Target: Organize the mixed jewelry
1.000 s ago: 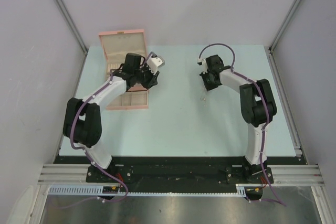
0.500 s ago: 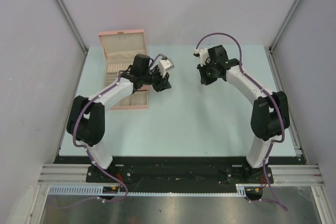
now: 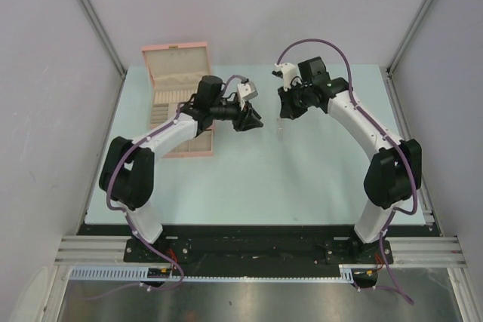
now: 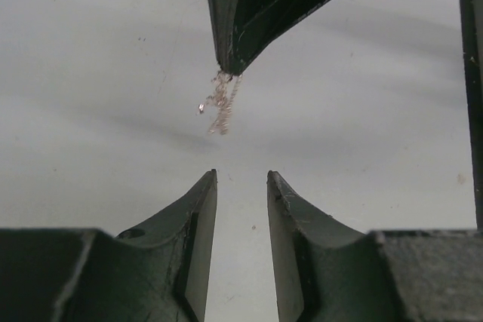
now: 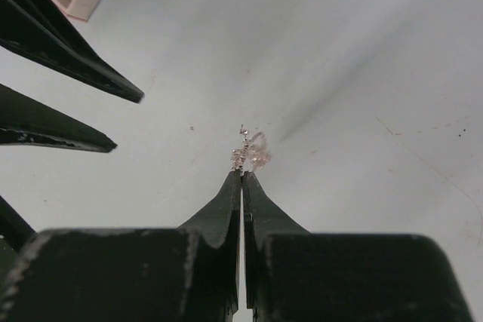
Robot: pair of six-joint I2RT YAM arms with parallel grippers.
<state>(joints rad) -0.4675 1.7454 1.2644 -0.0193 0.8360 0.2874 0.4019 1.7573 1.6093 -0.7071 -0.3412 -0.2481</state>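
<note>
A small tangled silvery jewelry piece [image 5: 249, 152] hung clear of the surface, pinched at the very tips of the right gripper [image 5: 241, 175], whose jaws were closed tight on it. Facing it from just beside, the left gripper [image 4: 241, 179] held nothing, its jaws parted by a narrow gap and aimed at the dangling bit, so a handover looked likely. By that reading the sorting was at an early or middle stage: this piece was lifted but not yet filed. The pink box [image 3: 177, 65] stood open, well apart at the table's far left; its contents were too small to tell. The table [image 3: 302, 179] was smooth pale blue-green, faintly scuffed, enclosed by plain grey walls [image 3: 45, 73] with metal rails [image 3: 94, 13].
</note>
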